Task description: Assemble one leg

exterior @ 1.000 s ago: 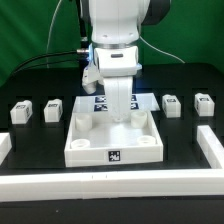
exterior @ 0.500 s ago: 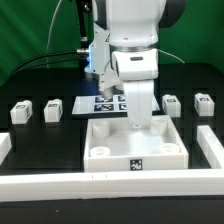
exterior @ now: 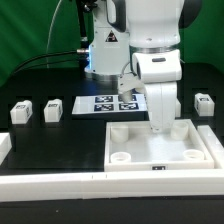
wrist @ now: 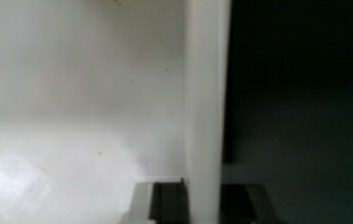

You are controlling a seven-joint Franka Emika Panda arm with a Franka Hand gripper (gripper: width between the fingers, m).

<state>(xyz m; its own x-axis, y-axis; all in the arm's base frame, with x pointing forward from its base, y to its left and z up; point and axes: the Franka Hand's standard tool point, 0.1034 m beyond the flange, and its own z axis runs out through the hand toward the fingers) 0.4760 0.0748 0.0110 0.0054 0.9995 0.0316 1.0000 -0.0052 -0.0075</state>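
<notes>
The large white tray lies at the front right of the black table. My gripper stands over its back part, shut on one of its thin walls. In the wrist view the white wall runs between my two dark fingers, and my gripper is shut on it. Three small white legs with marker tags show fully: two at the exterior view's left and one at the right. A fourth leg shows in part; my arm covers the rest.
The marker board lies behind the tray. White rails stand along the front, the left and the right of the table. The robot's base stands at the back.
My gripper has moved to the exterior view's right and the tray has slid with it, from the middle to the front right. The legs have not moved.
</notes>
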